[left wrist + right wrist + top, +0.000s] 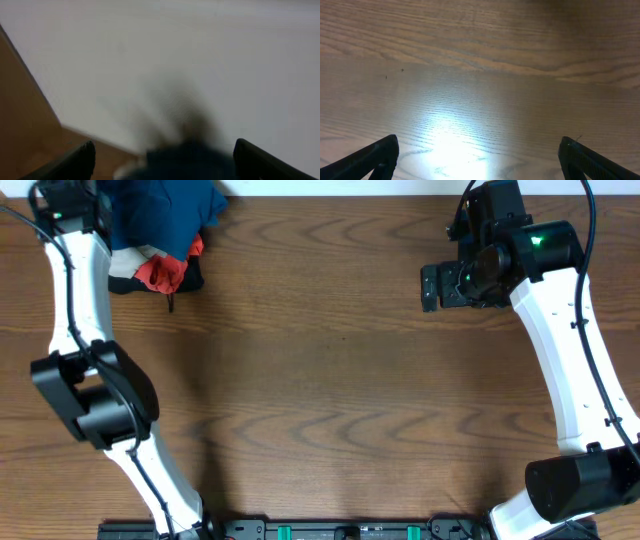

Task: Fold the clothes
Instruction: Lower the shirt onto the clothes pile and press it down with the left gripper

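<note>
Teal-blue shirt (pixel 165 210), brown table (pixel 320 380) (wavy grain)

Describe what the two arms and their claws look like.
The left arm and right arm both have white shell links joined by bulky, rounded black joints, with a thin black cable running along each. A small green light glows on the right arm's wrist housing. The left claw and right claw have plain black fingers, with no markings visible.
</note>
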Robot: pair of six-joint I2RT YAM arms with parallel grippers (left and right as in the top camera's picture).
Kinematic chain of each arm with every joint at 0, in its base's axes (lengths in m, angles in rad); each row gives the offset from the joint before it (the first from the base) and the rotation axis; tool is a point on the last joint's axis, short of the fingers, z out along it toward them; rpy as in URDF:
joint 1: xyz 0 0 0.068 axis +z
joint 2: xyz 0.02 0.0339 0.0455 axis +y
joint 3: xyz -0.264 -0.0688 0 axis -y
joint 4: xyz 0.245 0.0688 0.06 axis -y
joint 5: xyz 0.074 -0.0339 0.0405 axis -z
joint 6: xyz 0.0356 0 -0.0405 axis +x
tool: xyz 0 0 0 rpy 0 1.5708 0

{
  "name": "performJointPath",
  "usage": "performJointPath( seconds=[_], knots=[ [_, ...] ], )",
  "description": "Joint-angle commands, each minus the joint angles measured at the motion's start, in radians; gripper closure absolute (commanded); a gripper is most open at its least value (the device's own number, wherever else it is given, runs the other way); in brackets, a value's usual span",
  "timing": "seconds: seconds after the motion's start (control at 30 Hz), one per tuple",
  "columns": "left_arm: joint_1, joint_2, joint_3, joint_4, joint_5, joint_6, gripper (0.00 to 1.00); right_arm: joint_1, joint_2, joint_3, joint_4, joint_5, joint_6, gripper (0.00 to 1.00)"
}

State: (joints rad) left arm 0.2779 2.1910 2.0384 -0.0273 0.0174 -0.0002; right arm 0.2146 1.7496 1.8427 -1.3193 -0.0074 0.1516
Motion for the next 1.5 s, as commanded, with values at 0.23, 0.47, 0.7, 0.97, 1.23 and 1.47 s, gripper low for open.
performJointPath(
  seconds=[0.23,0.47,0.7,0.97,1.23,1.47],
  knots=[
    [0.002,0.228,-0.026,-0.124,0.0,0.002,0.09,0.007,0.001,0.001,-0.002,0.007,-0.01,0.01],
    [0.002,0.103,-0.026,-0.049,0.0,0.002,0.09,0.007,0.001,0.001,0.006,0.007,-0.01,0.01],
    [-0.05,-0.095,-0.026,-0.039,0.052,0.003,0.09,0.007,0.001,0.001,0.026,0.007,-0.01,0.01],
    [-0.151,-0.072,-0.026,-0.086,0.106,0.002,0.09,0.008,0.001,0.001,0.021,0.006,-0.01,0.01],
    [-0.149,0.118,-0.026,-0.095,0.052,0.002,0.08,0.007,0.001,0.001,-0.003,0.007,-0.011,0.01],
    [-0.084,0.213,-0.026,-0.126,-0.029,0.002,0.07,0.007,0.001,0.001,-0.012,0.007,-0.011,0.01]
  ],
)
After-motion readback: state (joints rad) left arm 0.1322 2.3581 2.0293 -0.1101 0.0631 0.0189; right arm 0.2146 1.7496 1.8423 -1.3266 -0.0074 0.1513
